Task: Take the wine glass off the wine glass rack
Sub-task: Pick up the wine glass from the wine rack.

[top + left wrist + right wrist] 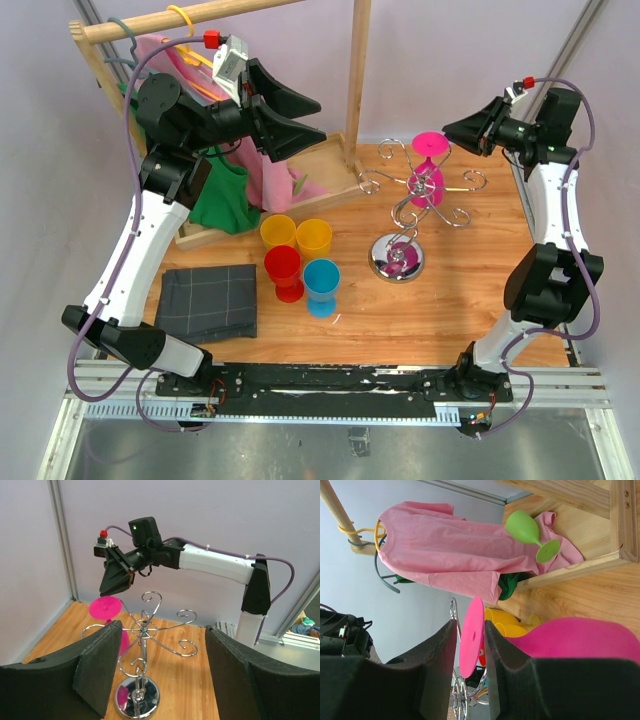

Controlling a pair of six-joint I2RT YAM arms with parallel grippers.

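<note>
I see the pink plastic wine glass (428, 182) hanging upside down on the shiny chrome wire wine glass rack (397, 258); my right claw (447, 130) is narrow beside its foot, my left claw (322, 120) wide and empty

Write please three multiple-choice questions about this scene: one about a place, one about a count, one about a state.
1. Where is the pink wine glass? A. on a shelf B. hanging on the wine glass rack C. in a basket
2. How many plastic cups stand together? A. four B. two C. six
3. The left gripper is: A. shut on a shirt B. shut on a cup C. open and empty
Answers: 1 B, it hangs foot up from a hook; 2 A, two yellow, one red, one blue; 3 C, nothing lies between its spread jaws.
</note>
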